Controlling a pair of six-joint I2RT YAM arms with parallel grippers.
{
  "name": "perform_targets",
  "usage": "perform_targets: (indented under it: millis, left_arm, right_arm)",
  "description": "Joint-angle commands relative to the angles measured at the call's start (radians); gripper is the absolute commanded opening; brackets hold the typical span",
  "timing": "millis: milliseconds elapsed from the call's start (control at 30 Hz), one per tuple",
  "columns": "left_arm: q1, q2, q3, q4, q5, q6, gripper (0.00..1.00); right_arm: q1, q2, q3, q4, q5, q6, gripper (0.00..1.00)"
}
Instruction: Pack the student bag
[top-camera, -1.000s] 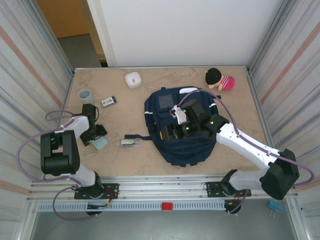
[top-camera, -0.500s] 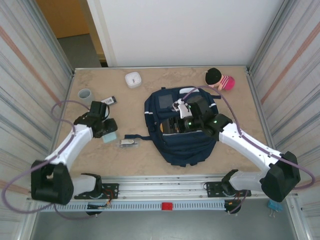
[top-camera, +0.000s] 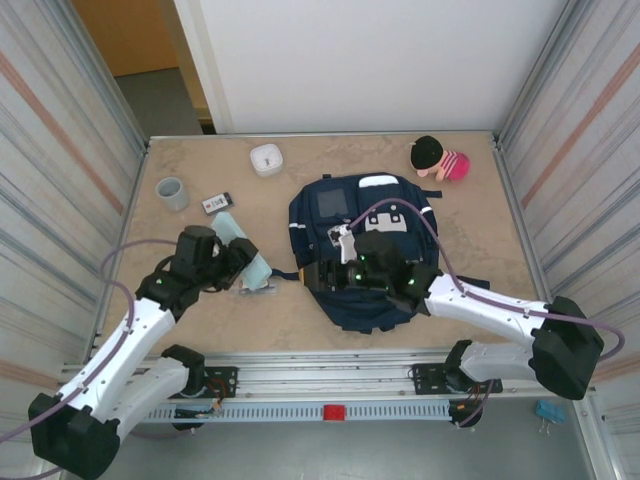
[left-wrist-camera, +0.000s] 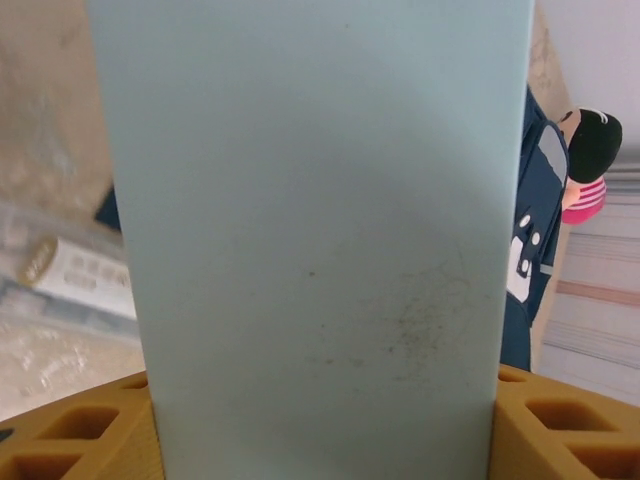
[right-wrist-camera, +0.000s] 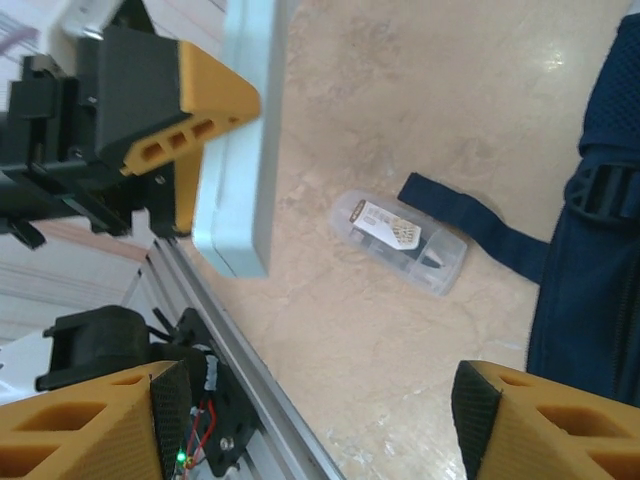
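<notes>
The left claw (top-camera: 238, 258), clamped on a pale slab (left-wrist-camera: 320, 200), had swung toward the student bag (top-camera: 372, 312) at centre frame. The right claw (top-camera: 330, 270) hung with jaws apart.

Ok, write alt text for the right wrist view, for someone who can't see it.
The left gripper holds a pale blue slab at upper left, over a marble table. A clear case lies mid-frame beside a navy strap of the student bag at the right edge; the right gripper, open, frames the bottom corners.
</notes>
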Motion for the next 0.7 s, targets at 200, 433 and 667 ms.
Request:
perform_targets:
  millis: [200,433,667]
  left_arm:
    - [-0.111,-0.014,-0.03,0.073,-0.056,-0.32,0.55]
    - [-0.113,0.02,-0.032,0.151,-0.006,-0.339,0.54]
    - [-0.124,0.049,-0.041,0.21,0.024,-0.358,0.54]
  right_arm:
    - [0.109,0.165,0.095,0.168,0.138,0.01,0.7]
    - [0.131,0.278,0.17,0.173,0.143,0.002,0.66]
    - [0.128,0.301,0.19,0.199,0.15,0.002,0.42]
